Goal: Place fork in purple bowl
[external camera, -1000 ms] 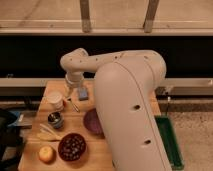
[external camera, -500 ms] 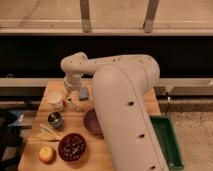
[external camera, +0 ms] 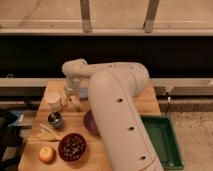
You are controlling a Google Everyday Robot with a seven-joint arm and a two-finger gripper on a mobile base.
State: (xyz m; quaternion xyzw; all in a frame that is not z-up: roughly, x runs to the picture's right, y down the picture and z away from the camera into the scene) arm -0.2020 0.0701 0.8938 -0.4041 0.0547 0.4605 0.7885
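Note:
My gripper [external camera: 73, 98] hangs over the back left of the wooden table [external camera: 127, 106], just right of a white cup [external camera: 53, 99]. The purple bowl [external camera: 89, 123] sits at the table's middle, and my big white arm [external camera: 115, 115] hides most of it; only its left rim shows. A thin sliver sits under the gripper, and I cannot tell whether it is the fork. The gripper is behind and to the left of the purple bowl.
A dark maroon bowl with speckled contents [external camera: 71, 146] stands at the front. Pale yellow sticks [external camera: 47, 133], a small dark tin [external camera: 55, 120] and an orange fruit [external camera: 46, 154] lie on the left. A green tray [external camera: 162, 140] stands beside the table's right edge.
The arm's large link has swung a little to the left. The gripper has come down by the white cup.

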